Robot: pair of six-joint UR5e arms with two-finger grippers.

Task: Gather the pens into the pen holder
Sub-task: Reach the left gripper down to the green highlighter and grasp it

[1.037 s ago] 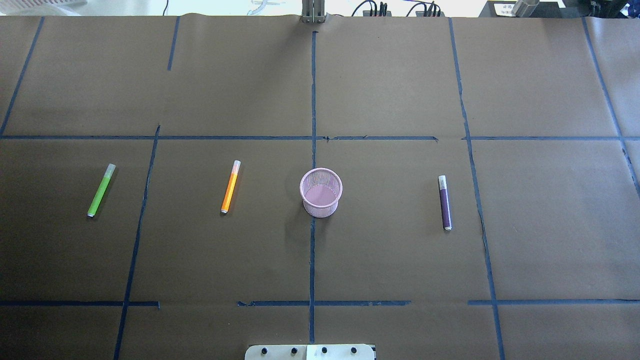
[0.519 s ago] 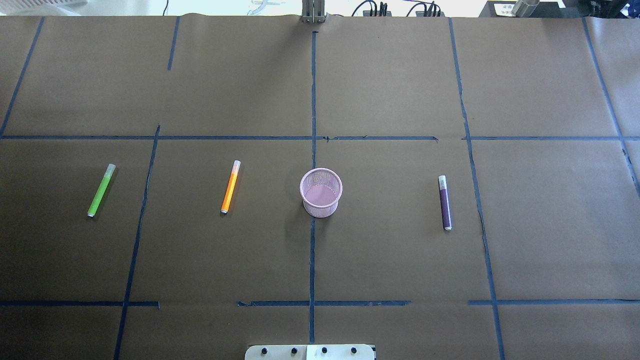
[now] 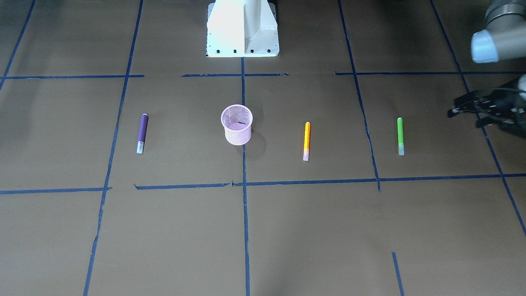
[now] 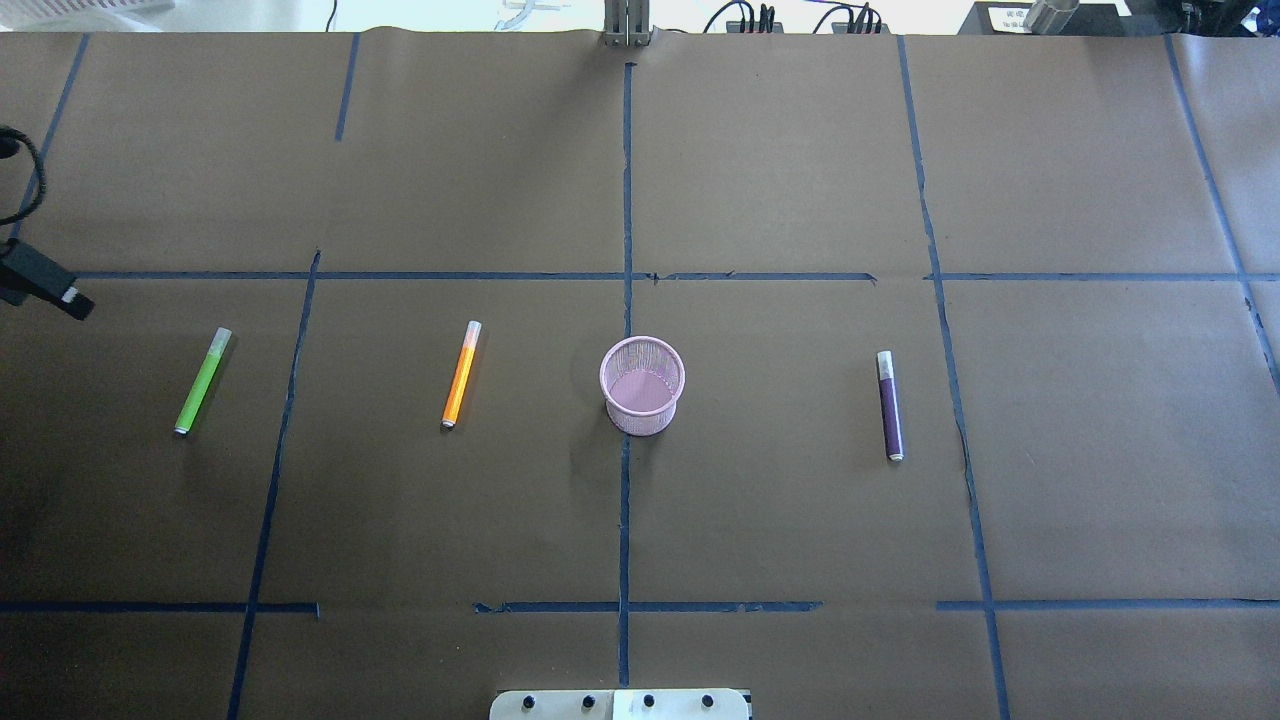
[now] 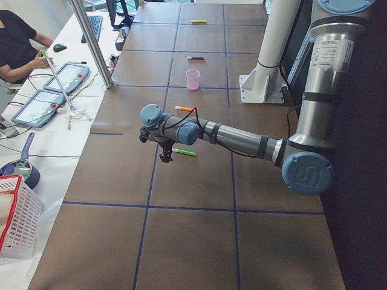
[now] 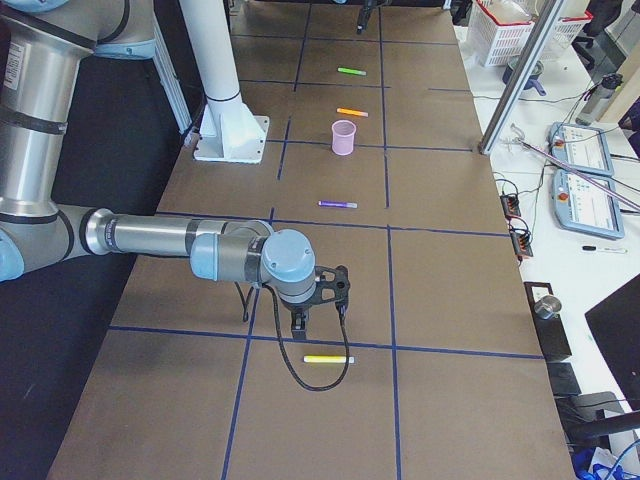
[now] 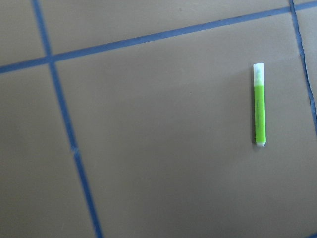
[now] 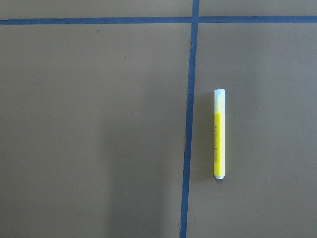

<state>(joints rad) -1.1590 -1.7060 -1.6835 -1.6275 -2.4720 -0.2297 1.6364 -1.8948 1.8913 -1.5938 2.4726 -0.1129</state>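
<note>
The pink mesh pen holder [image 4: 642, 385] [image 3: 236, 124] stands upright mid-table. Three pens lie flat around it: orange [image 4: 461, 374] [image 3: 306, 140], green [image 4: 203, 381] [image 7: 260, 106] and purple [image 4: 889, 405] [image 3: 141, 132]. My left gripper [image 3: 464, 117] hovers beyond the green pen, jaws apart and holding nothing; one of its fingers [image 4: 55, 288] shows at the overhead view's left edge. A yellow pen [image 8: 219, 134] [image 6: 328, 358] lies at the table's far right end. My right gripper [image 6: 320, 312] hangs just beside it, open and holding nothing.
Blue tape lines [image 4: 626, 200] grid the brown paper. The robot's white base [image 3: 242, 28] stands at the table's near edge. A person [image 5: 18, 42] sits at a side bench with tablets [image 5: 69, 75], and a white basket [image 5: 15, 217] stands beyond the table's left end.
My left gripper has come into the overhead view at its left edge, above the green pen. The pens and the pen holder lie as before.
</note>
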